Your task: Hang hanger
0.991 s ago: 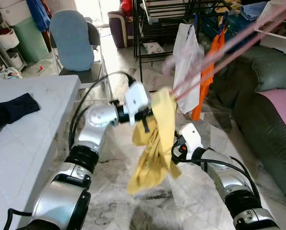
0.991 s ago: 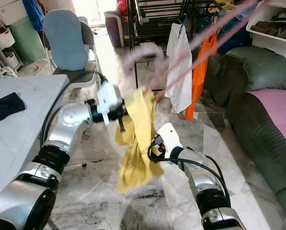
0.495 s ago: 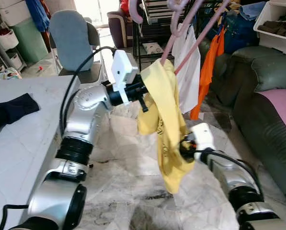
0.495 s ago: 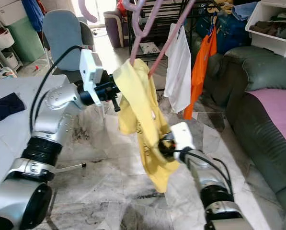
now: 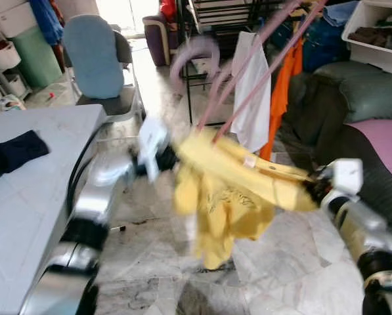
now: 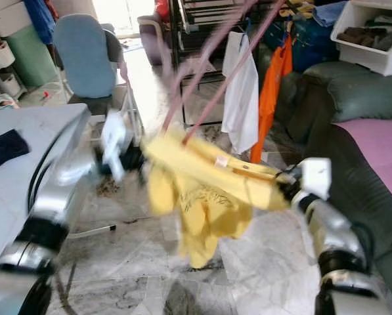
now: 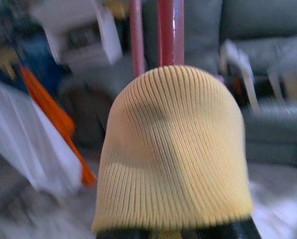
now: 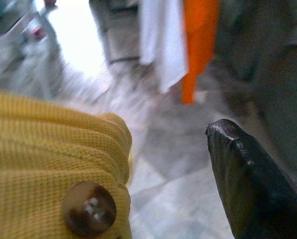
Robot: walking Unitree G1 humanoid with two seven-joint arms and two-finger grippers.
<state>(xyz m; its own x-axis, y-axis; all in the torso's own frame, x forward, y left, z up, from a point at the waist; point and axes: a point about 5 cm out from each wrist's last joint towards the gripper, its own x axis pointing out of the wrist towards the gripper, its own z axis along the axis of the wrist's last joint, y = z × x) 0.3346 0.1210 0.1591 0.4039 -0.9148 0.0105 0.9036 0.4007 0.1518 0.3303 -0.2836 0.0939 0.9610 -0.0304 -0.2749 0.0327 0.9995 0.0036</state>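
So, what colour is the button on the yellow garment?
The button is brown, with lighter mottling. It shows best in the right wrist view, on the yellow garment.

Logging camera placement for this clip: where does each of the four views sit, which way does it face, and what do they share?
Left eye view: head, forward and down; yellow shirt on pink hanger, left gripper, right gripper, both silver arms.
Right eye view: same scene; white garment, orange garment behind.
Left wrist view: along its fingers; ribbed yellow cloth, hanger rods.
Right wrist view: one black finger, a shirt button.
Shared: the yellow shirt, in all four.
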